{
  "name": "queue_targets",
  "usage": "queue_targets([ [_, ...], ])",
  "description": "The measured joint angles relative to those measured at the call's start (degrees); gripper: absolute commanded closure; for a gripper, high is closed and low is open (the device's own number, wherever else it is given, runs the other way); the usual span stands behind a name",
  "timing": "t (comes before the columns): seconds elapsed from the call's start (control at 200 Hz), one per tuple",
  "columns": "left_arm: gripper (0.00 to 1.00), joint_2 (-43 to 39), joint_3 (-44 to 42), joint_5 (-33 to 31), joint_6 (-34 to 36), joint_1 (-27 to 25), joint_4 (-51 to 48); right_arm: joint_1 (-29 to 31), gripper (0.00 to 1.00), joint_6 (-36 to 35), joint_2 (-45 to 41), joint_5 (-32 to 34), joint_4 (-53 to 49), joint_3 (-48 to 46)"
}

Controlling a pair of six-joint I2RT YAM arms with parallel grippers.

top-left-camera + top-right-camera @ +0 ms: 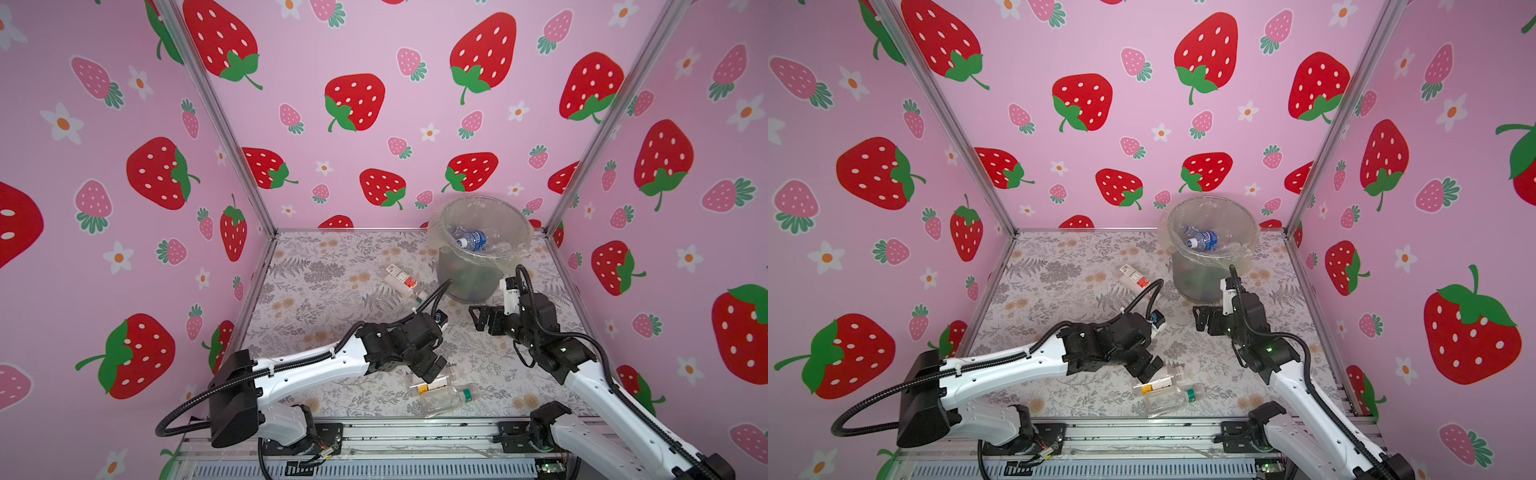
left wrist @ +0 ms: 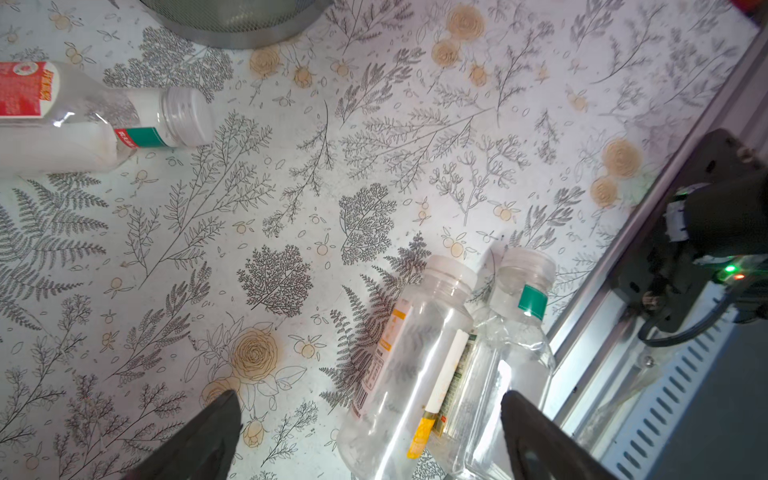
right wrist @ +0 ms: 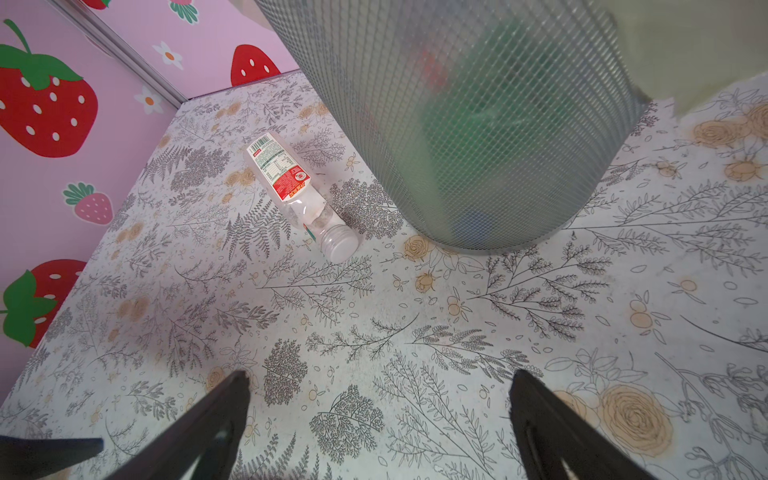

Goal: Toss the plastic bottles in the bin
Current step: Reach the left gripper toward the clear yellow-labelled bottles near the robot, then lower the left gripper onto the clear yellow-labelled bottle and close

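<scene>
The bin (image 1: 515,232) (image 1: 1246,232) stands at the back right, lined with a clear bag, and holds a blue-labelled bottle (image 1: 471,240). Its mesh wall (image 3: 478,124) fills the upper middle of the right wrist view. A red-and-white-labelled bottle (image 1: 401,280) (image 2: 62,116) (image 3: 286,183) lies left of the bin. Two clear bottles lie side by side near the front edge, one with a yellow label (image 1: 434,384) (image 2: 407,365) and one with a green band (image 1: 453,397) (image 2: 515,345). My left gripper (image 1: 432,370) (image 2: 370,401) is open and well above the yellow-labelled bottle. My right gripper (image 1: 478,318) (image 3: 381,376) is open over bare table in front of the bin.
Pink strawberry walls (image 1: 124,208) close in the table on three sides. A metal rail (image 1: 415,432) (image 2: 602,332) runs along the front edge, right beside the two clear bottles. The right arm's base (image 2: 706,249) sits on that rail.
</scene>
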Motion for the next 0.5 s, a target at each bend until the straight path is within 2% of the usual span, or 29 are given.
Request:
queue_targets([
  [0.3,0.00,7.82,2.23,-2.91,-0.52,-2.82,-1.64,0.00,0.01,0.02,-0.94,0.00,-0.17,-0.70],
  [0.5,0.03,11.85,2.86,-4.22,-0.50,-3.76,-2.91,-0.02,0.01,0.04,-1.70,0.02,-0.37,-1.97],
])
